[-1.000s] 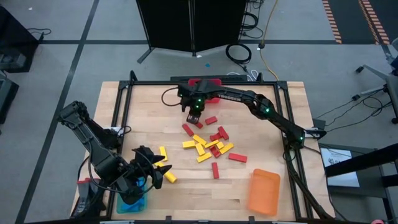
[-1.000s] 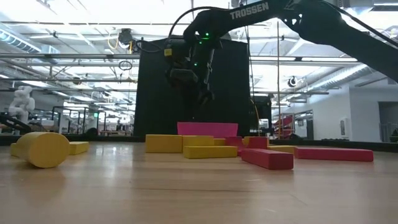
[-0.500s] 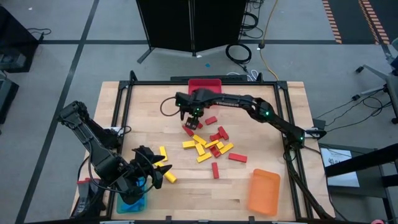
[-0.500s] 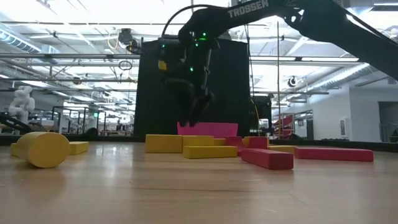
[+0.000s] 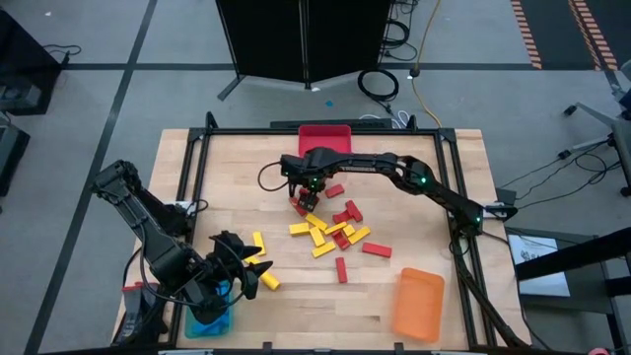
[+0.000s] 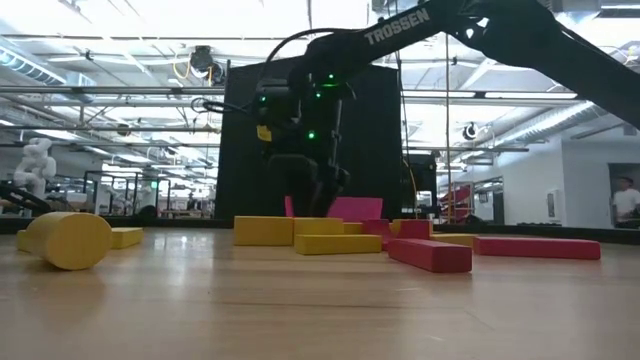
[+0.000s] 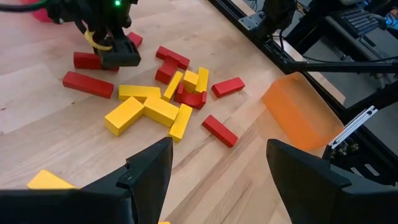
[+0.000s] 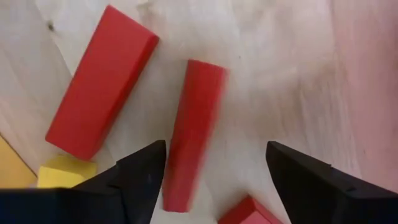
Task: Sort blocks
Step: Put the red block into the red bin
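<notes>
Red and yellow blocks [image 5: 330, 229] lie loose in a pile on the middle of the wooden table. My right gripper [image 5: 307, 189] hangs open, fingers pointing down, low over the pile's far-left end. In the right wrist view a red block [image 8: 193, 149] lies flat on the table below the gap between its fingers, untouched. Another red block [image 8: 99, 99] lies beside it. My left gripper [image 5: 245, 270] waits open at the near left, by two yellow blocks [image 5: 264, 280]; in its wrist view the gripper [image 7: 217, 168] holds nothing.
A red bin [image 5: 325, 136] stands at the table's far edge. An orange bin [image 5: 418, 304] lies near the front right. A blue bin [image 5: 212, 318] sits under my left arm at the front left. Black frame rails [image 5: 193, 163] border the table.
My right gripper has come down toward the pile's far-left red blocks, and its fingers have opened. The blocks on the table have stayed where they were.
</notes>
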`<state>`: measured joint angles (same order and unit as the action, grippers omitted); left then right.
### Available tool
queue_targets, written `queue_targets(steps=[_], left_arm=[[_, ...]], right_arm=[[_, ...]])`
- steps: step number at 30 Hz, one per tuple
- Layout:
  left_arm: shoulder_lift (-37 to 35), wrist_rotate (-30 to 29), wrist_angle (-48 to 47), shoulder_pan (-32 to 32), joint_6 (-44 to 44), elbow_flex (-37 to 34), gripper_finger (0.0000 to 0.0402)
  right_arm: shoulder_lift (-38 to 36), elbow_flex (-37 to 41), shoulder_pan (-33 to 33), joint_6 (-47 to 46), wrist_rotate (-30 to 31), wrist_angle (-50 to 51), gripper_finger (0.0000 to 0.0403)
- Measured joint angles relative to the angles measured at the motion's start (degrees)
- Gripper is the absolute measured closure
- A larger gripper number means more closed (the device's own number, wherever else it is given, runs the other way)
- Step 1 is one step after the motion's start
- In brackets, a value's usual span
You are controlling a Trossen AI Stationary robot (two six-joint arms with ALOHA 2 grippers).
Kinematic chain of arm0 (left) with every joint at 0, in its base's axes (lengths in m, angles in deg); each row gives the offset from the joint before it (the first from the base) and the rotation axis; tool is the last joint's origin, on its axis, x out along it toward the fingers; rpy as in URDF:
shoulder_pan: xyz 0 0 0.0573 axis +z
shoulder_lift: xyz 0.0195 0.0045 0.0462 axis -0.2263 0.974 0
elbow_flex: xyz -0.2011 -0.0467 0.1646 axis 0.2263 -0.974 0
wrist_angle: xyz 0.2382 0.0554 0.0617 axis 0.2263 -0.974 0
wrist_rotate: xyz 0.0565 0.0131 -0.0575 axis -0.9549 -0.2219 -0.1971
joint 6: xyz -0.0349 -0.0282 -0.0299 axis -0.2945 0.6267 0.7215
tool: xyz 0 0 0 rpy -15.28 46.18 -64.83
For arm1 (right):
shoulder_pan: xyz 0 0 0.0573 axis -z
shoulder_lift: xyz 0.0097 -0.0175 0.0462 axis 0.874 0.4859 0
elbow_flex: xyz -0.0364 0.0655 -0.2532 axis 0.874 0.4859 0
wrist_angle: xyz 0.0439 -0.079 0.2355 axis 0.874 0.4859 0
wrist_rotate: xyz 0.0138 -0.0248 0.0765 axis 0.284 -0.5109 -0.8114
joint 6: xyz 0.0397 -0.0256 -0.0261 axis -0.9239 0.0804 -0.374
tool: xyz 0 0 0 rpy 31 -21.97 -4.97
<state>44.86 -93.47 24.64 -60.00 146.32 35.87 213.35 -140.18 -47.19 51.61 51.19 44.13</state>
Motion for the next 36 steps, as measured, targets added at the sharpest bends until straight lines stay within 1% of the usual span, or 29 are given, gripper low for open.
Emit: queue_targets(steps=[6, 10, 13, 15, 17, 20, 24, 25, 31, 36], left_arm=[[0.0, 0.0, 0.0, 0.0, 0.0, 0.0, 0.0137], [0.0, 0.0, 0.0, 0.0, 0.0, 0.0, 0.0137], [0.0, 0.0, 0.0, 0.0, 0.0, 0.0, 0.0137], [0.0, 0.0, 0.0, 0.0, 0.0, 0.0, 0.0137], [0.0, 0.0, -0.1, 0.0, 0.0, 0.0, 0.0137], [0.0, 0.0, -0.1, 0.0, 0.0, 0.0, 0.0137], [0.0, 0.0, -0.1, 0.0, 0.0, 0.0, 0.0137], [0.0, 0.0, -0.1, 0.0, 0.0, 0.0, 0.0137], [0.0, 0.0, -0.1, 0.0, 0.0, 0.0, 0.0137], [0.0, -0.2, -0.2, 0.0, -0.2, 0.0, 0.0137]], right_arm=[[0.0, 0.0, 0.0, 0.1, -1.1, -0.3, 0.0110], [0.0, 0.0, 0.0, 0.2, -1.1, -0.3, 0.0109], [0.0, 0.0, -0.1, 0.1, -0.1, -0.6, 0.0116], [0.0, 0.0, -0.1, 0.0, 1.6, -0.8, 0.0136], [0.0, 0.0, -0.1, 0.5, 1.9, -0.8, 0.0173], [0.0, 0.0, -0.2, 1.3, 1.7, -0.8, 0.0247], [0.0, -0.1, -0.3, 2.0, 0.4, -1.2, 0.0360], [0.0, -0.1, -0.3, 2.0, 0.2, -1.1, 0.0370], [-0.3, -0.1, -0.6, 1.1, 0.2, 1.3, 0.0370], [-3.8, -0.1, -1.3, 4.0, 0.2, 3.6, 0.0370]])
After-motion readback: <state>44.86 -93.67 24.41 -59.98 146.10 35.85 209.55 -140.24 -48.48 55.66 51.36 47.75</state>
